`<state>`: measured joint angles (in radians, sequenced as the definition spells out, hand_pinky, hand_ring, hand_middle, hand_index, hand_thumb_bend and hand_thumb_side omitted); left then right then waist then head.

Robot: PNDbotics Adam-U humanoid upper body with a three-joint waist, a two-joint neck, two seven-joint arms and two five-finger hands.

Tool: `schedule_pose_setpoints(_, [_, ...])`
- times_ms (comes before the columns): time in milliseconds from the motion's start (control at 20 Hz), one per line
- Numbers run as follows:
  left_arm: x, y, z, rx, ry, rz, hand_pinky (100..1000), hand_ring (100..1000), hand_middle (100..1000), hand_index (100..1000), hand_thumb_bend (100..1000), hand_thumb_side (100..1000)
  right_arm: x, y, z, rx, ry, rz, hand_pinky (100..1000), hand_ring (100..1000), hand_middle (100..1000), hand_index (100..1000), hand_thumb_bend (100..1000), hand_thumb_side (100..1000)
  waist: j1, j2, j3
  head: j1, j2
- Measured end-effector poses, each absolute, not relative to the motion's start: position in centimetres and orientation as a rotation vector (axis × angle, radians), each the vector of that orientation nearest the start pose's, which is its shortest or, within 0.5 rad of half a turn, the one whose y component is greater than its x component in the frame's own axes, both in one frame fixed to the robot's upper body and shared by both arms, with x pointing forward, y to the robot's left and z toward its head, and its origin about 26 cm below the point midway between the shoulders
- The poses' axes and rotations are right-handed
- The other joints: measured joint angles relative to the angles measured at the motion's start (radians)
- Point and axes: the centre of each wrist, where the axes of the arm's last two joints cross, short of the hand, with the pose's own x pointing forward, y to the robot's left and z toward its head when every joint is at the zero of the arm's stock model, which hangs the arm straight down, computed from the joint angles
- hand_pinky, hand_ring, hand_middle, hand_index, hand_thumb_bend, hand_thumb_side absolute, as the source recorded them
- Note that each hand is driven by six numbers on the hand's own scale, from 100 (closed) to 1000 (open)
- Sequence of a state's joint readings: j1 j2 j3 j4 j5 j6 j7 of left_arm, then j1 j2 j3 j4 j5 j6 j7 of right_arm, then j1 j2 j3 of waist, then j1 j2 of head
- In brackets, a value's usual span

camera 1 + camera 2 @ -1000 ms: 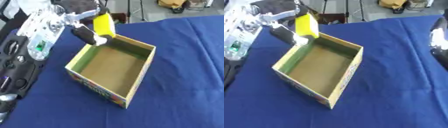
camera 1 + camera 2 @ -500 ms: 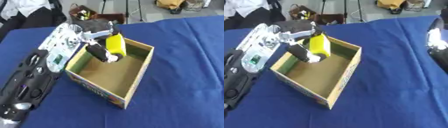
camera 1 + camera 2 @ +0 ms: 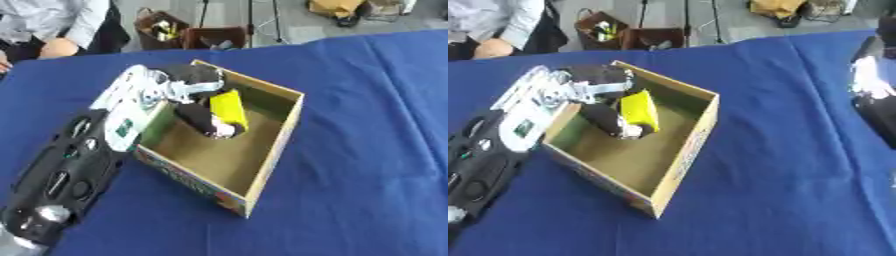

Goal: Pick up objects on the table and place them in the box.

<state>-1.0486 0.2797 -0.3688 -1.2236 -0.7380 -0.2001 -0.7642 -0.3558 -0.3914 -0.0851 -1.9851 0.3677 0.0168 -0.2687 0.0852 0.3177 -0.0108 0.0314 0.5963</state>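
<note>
An open cardboard box (image 3: 278, 131) with a colourful printed outside stands on the blue tablecloth (image 3: 367, 150). My left hand (image 3: 199, 113) reaches over the box's left wall and down inside it, fingers curled round a yellow block-shaped object (image 3: 229, 110). The object hangs a little above the box floor, near the far left corner. My right arm (image 3: 874, 95) shows only as a black and white part at the right edge of the right eye view; part of its hand is in view.
My left forearm (image 3: 70, 170) lies across the table's lower left. Beyond the far table edge stand two bins (image 3: 159, 29) with small items, stand legs and a seated person at the upper left.
My left hand has carried the yellow object from above the box's far rim down into the box. The whole picture has shifted only slightly, so the camera has barely moved.
</note>
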Motion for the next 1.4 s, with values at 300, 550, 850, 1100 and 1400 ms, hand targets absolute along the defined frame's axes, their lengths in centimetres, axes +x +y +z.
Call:
schedule_pose_setpoints(300, [44.1,11.8,26.2,0.53,-1.51,-2.049,827,872,923,984,257,859,30.4,-28.5,22.8,-0.854,-2.351,0.236,702,704,664,746,100,482,0.0,0.0,0.0,0.0,0.0])
schedule_pose_setpoints(550, [43.6,12.0,27.8,0.64,-1.455,-2.051,916,955,1000,1000,527,933,30.5,-28.4,22.8,-0.849,-2.354,0.235,702,703,661,746,100,479,0.0,0.0,0.0,0.0,0.0])
schedule_pose_setpoints(850, [42.9,12.2,29.1,0.769,-1.432,-2.038,929,970,1000,1000,562,967,30.5,-28.2,22.7,-0.842,-2.354,0.232,702,703,660,745,100,477,0.0,0.0,0.003,0.0,0.0])
schedule_pose_setpoints(1100, [42.6,12.3,29.6,0.868,-1.425,-2.042,933,978,1000,1000,503,894,30.5,-28.2,22.7,-0.84,-2.354,0.232,702,703,660,745,100,475,0.0,0.0,0.004,-0.001,0.0])
schedule_pose_setpoints(1400, [42.1,11.9,30.2,0.953,-1.472,-2.03,890,940,964,1000,343,993,30.5,-28.2,22.7,-0.839,-2.352,0.23,703,703,660,745,100,474,0.0,0.0,0.005,-0.005,-0.001])
